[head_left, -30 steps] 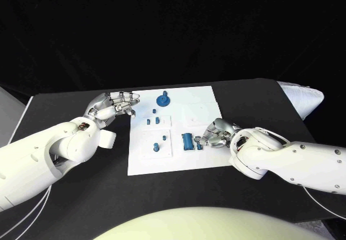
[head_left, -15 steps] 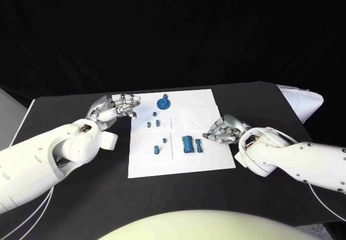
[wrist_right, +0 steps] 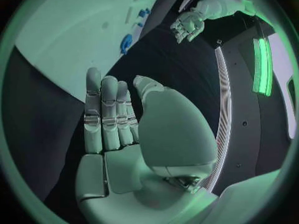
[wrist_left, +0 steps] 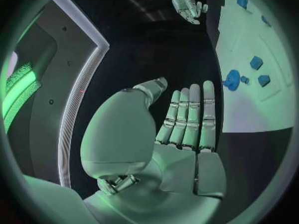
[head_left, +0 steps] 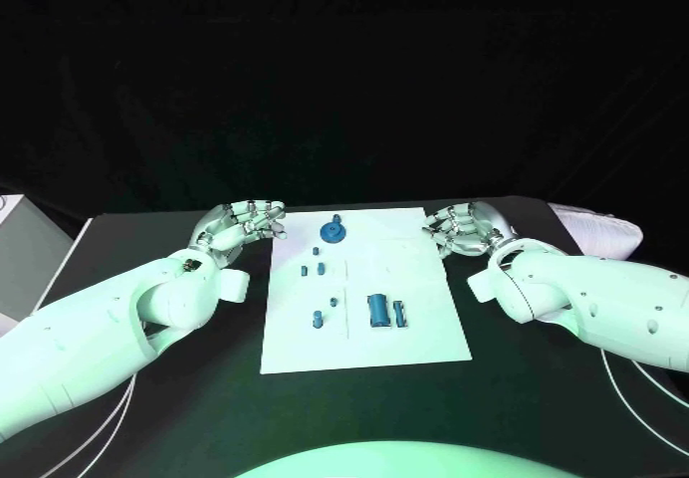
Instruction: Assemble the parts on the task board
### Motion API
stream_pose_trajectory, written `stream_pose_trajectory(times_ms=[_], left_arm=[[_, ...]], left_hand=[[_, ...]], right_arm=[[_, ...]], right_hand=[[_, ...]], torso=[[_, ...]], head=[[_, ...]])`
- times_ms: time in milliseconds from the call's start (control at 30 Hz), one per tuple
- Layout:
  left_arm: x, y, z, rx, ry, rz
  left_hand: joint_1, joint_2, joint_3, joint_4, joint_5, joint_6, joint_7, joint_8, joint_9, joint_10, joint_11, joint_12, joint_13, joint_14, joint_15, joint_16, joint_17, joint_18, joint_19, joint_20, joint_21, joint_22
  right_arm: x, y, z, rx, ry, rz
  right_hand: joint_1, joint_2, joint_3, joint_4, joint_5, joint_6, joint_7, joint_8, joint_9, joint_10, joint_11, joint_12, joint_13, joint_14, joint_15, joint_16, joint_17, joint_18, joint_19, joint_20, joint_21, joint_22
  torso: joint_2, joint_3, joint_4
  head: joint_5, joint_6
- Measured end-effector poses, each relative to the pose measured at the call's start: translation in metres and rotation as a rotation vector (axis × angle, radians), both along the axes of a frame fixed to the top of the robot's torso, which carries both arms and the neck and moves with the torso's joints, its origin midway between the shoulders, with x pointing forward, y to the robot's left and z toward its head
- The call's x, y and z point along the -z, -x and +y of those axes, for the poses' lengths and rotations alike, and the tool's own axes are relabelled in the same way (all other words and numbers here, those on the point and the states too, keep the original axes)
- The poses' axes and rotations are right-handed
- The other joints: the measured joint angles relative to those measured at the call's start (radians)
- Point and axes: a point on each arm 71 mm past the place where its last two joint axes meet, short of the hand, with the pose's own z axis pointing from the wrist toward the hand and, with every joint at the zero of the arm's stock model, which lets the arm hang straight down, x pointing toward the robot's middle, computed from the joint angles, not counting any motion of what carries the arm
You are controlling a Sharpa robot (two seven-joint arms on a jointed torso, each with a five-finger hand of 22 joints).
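From the head view, the white task board (head_left: 366, 299) lies in the middle of the black table (head_left: 143, 398). On it I count 1 round blue part with a knob (head_left: 335, 233) near the far edge, 5 small blue pegs (head_left: 312, 269) spread over the left half, and 2 upright blue blocks, a wider one (head_left: 377, 309) and a thin one (head_left: 400, 314) just beside it. The left hand (head_left: 244, 224) sits over the table just beside the board's far left corner, fingers loosely curled and apart, holding nothing. The right hand (head_left: 462, 227) sits at the board's far right corner, fingers likewise loosely curled, with nothing in them.

In the left wrist view, the left hand (wrist_left: 187, 129) shows a flat palm with fingers straight and side by side, thumb out, empty. The board (wrist_left: 255, 74) lies beyond the fingertips with blue parts on it; the right hand (wrist_left: 186, 2) hangs far off.

In the right wrist view, the right hand (wrist_right: 115, 129) is flat too, fingers straight and together, empty. The board (wrist_right: 74, 40) lies beyond, and the left hand (wrist_right: 187, 26) is well apart across it.
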Motion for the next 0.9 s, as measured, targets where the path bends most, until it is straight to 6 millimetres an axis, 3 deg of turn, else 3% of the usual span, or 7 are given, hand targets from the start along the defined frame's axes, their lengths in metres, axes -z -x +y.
stream_pose_trajectory(times_ms=[233, 400, 500, 633, 733, 767, 900], left_arm=[[0.011, -0.014, 0.01, -0.084, 0.021, 0.005], [0.015, -0.021, 0.008, -0.12, 0.021, 0.001], [0.016, -0.02, 0.008, -0.118, 0.015, 0.005], [0.015, -0.017, 0.002, -0.102, 0.003, 0.007], [0.01, -0.013, -0.011, -0.081, -0.007, 0.005], [0.009, -0.012, -0.015, -0.076, -0.011, 0.003], [0.001, -0.003, -0.032, -0.063, -0.036, -0.004]], left_hand=[[0.019, 0.005, -0.03, 0.017, 0.0, -0.025, -0.047, -0.067, -0.036, 0.054, 0.028, -0.298, -0.005, -0.01, 0.047, -0.376, -0.111, 0.0, -0.04, 0.055, -0.279, -0.206], [0.017, 0.021, -0.068, 0.008, -0.003, -0.04, -0.059, -0.109, -0.049, 0.033, 0.027, -0.395, -0.007, -0.043, 0.052, -0.503, -0.138, 0.0, -0.063, 0.049, -0.362, -0.288], [-0.132, 0.09, -0.222, -0.045, -0.045, -0.294, -0.108, -0.204, -0.097, -0.26, -0.04, -0.463, -0.028, -0.284, -0.007, -0.624, -0.176, -0.063, -0.295, -0.047, -0.425, -0.41], [-0.335, 0.151, -0.369, -0.095, -0.086, -0.54, -0.155, -0.293, -0.143, -0.541, -0.104, -0.524, -0.048, -0.517, -0.067, -0.734, -0.211, -0.117, -0.523, -0.139, -0.481, -0.523], [-0.49, 0.172, -0.42, -0.114, -0.101, -0.629, -0.172, -0.324, -0.16, -0.642, -0.127, -0.546, -0.055, -0.6, -0.088, -0.772, -0.224, -0.127, -0.604, -0.172, -0.501, -0.564], [-0.627, 0.179, -0.437, -0.12, -0.106, -0.657, -0.177, -0.334, -0.165, -0.674, -0.134, -0.552, -0.057, -0.627, -0.095, -0.785, -0.228, -0.133, -0.63, -0.183, -0.507, -0.577], [-0.982, 0.194, -0.473, -0.131, -0.114, -0.718, -0.189, -0.357, -0.176, -0.742, -0.15, -0.564, -0.062, -0.685, -0.109, -0.812, -0.236, -0.149, -0.686, -0.205, -0.518, -0.605]], right_arm=[[0.004, -0.022, 0.002, 0.008, -0.094, -0.019], [0.004, -0.028, 0.004, -0.007, -0.127, -0.028], [0.004, -0.027, 0.004, -0.005, -0.13, -0.026], [0.002, -0.023, 0.012, -0.008, -0.161, -0.024], [-0.002, -0.016, 0.025, -0.015, -0.211, -0.021], [-0.003, -0.013, 0.03, -0.017, -0.231, -0.021], [-0.013, 0.002, 0.052, -0.016, -0.334, -0.022]], right_hand=[[-0.002, -0.03, 0.131, -0.037, -0.045, 0.027, 0.027, -0.063, -0.047, 0.07, 0.038, -0.317, -0.432, -0.077, 0.052, -0.329, -0.143, -0.001, -0.063, 0.055, -0.182, -0.238], [-0.037, -0.031, 0.142, -0.085, -0.054, 0.001, 0.038, -0.113, -0.077, 0.085, 0.054, -0.404, -0.612, -0.099, 0.076, -0.493, -0.254, -0.001, -0.123, 0.08, -0.188, -0.429], [-0.191, 0.048, -0.026, -0.157, -0.128, -0.303, -0.023, -0.194, -0.18, -0.032, 0.011, -0.447, -0.701, -0.225, 0.05, -0.6, -0.413, -0.054, -0.25, 0.018, -0.211, -0.618], [-0.389, 0.122, -0.19, -0.222, -0.199, -0.597, -0.087, -0.267, -0.278, -0.409, -0.033, -0.481, -0.767, -0.663, 0.023, -0.688, -0.558, -0.112, -0.682, -0.043, -0.23, -0.779], [-0.575, 0.148, -0.25, -0.245, -0.226, -0.703, -0.109, -0.293, -0.314, -0.637, -0.048, -0.493, -0.79, -0.85, 0.013, -0.72, -0.61, -0.131, -0.866, -0.066, -0.238, -0.837], [-0.712, 0.156, -0.268, -0.252, -0.234, -0.736, -0.116, -0.302, -0.325, -0.71, -0.053, -0.493, -0.797, -0.909, 0.01, -0.729, -0.626, -0.135, -0.924, -0.073, -0.238, -0.855], [-1.047, 0.174, -0.308, -0.268, -0.25, -0.808, -0.131, -0.32, -0.35, -0.869, -0.063, -0.501, -0.813, -1.037, 0.004, -0.751, -0.662, -0.15, -1.05, -0.088, -0.243, -0.895]], torso=[[-0.019, -0.0002, -0.006], [-0.024, 0.0022, -0.0058], [-0.024, 0.0023, -0.0056], [-0.027, 0.0026, -0.0045], [-0.032, 0.0034, -0.0023], [-0.035, 0.0041, -0.001], [-0.047, 0.0072, 0.004]], head=[[0.019, 0.023], [0.028, 0.029], [0.027, 0.03], [0.026, 0.042], [0.025, 0.062], [0.024, 0.074], [0.022, 0.118]])
